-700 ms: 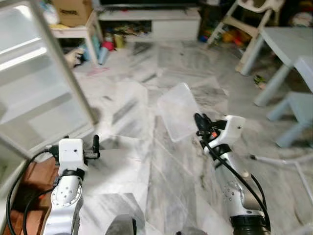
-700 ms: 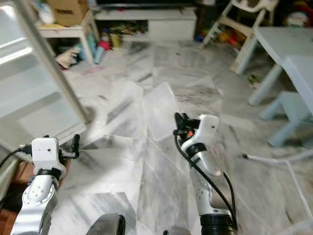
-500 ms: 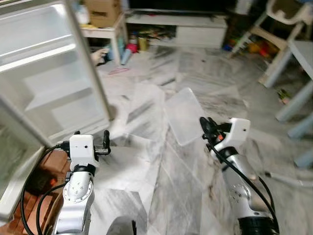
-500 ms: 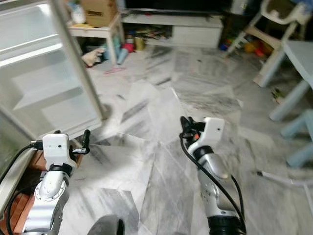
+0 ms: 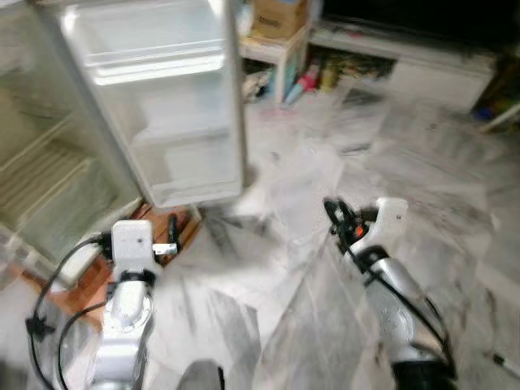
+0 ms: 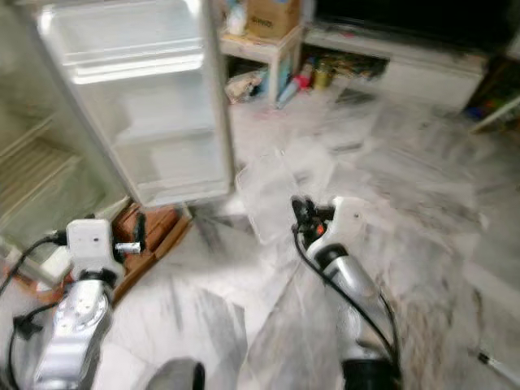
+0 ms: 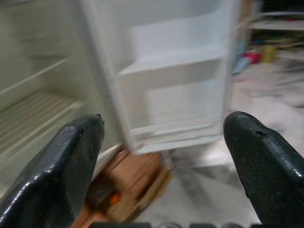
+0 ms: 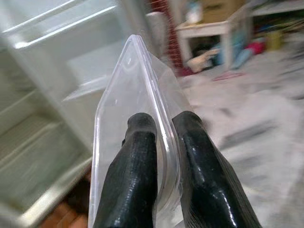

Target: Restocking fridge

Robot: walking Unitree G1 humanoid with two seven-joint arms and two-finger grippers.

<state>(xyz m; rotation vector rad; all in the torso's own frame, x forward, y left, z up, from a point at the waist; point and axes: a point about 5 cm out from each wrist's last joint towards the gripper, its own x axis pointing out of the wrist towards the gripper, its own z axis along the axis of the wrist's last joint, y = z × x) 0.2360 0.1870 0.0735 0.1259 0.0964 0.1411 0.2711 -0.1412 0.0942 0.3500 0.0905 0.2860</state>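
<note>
Swung toward the white fridge [image 5: 154,97], right claw [image 8: 159,156] pinches a clear plastic container [image 8: 137,109]; left claw [image 7: 166,156] gapes empty.

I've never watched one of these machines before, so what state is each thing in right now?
Fridge door: swung open, shelves bare.
Clear plastic container: pinched by its edge, held off the floor.
Right gripper: fingers shut on the container.
Left gripper: fingers wide apart, holding nothing.

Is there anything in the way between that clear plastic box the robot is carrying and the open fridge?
Nothing visible blocks it. The right pincer grips the clear box, and the fridge stands open ahead on the robot's left, door swung wide, with bare marble floor between.
</note>
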